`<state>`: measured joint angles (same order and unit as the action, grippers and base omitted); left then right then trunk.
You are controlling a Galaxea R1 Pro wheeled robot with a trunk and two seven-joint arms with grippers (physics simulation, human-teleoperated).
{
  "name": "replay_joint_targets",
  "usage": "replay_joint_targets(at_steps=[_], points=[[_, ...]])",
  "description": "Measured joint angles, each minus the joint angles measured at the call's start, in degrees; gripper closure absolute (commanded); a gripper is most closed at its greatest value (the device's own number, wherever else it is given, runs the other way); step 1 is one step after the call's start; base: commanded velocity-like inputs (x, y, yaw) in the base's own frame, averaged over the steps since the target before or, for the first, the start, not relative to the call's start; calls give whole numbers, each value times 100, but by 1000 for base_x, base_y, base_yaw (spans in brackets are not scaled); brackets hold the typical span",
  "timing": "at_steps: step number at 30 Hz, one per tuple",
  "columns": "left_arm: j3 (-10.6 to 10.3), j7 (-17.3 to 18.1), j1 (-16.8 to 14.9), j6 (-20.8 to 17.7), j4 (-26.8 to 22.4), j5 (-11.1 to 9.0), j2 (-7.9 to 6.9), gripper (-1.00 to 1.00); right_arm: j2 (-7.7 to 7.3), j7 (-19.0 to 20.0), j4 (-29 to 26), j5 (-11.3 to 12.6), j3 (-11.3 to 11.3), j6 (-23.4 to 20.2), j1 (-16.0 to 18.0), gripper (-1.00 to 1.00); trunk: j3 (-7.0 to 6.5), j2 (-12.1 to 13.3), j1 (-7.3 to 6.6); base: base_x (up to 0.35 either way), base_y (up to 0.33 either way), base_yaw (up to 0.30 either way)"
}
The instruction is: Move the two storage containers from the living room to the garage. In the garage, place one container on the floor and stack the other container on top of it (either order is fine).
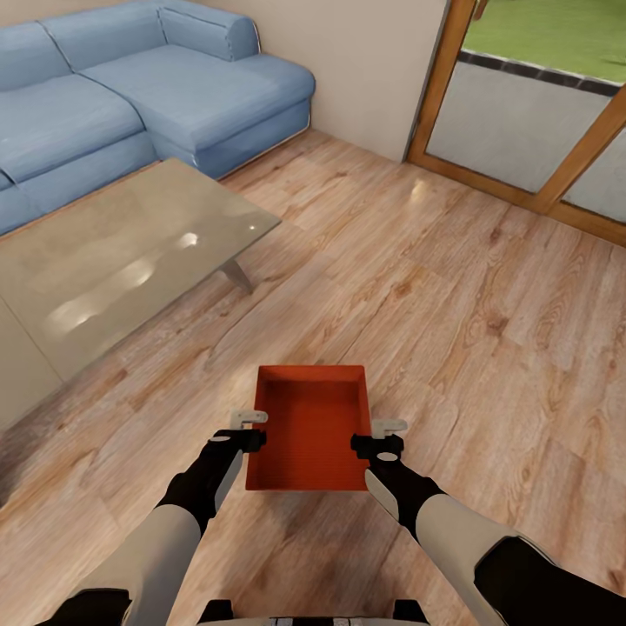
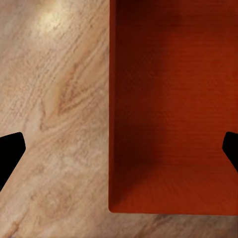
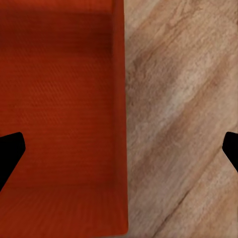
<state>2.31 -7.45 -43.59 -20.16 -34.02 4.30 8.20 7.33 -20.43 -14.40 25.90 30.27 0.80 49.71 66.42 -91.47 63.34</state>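
One orange-red open-top storage container [image 1: 309, 426] lies on the light wood plank floor of the living room, just in front of me. My left gripper [image 1: 249, 428] is open over the container's left long wall and my right gripper [image 1: 382, 435] is open over its right long wall. In the left wrist view the black fingertips [image 2: 11, 148] stand wide apart, with the container [image 2: 173, 99] wall between them. The right wrist view shows the same: the container [image 3: 59, 99] wall runs between the spread fingertips [image 3: 10, 151]. The container is empty.
A low glass coffee table [image 1: 113, 261] stands to the front left, with a blue corner sofa [image 1: 130, 104] behind it. Wood-framed glass doors [image 1: 539, 130] are at the back right. Bare plank floor [image 1: 452, 304] stretches ahead and to the right.
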Motion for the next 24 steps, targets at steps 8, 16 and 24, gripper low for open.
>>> replay_joint_targets(at_steps=[8, 16, 24], points=[[0, 0, 0, -8, 1, 0, -8, -100, 0, 0, 0, 0, 0, 0, 0, -100, 144, -321, 176, 0, 0, 0], [0, 0, 0, -10, -1, 0, -9, -100, -5, 0, 0, 0, 0, -7, 0, -100, 198, -443, 242, 0, 0, 0], [0, 0, 0, -9, -7, 0, -7, -100, -12, 14, 7, 14, 0, -325, 121, -100, 198, -443, 242, 0, 0, 0]])
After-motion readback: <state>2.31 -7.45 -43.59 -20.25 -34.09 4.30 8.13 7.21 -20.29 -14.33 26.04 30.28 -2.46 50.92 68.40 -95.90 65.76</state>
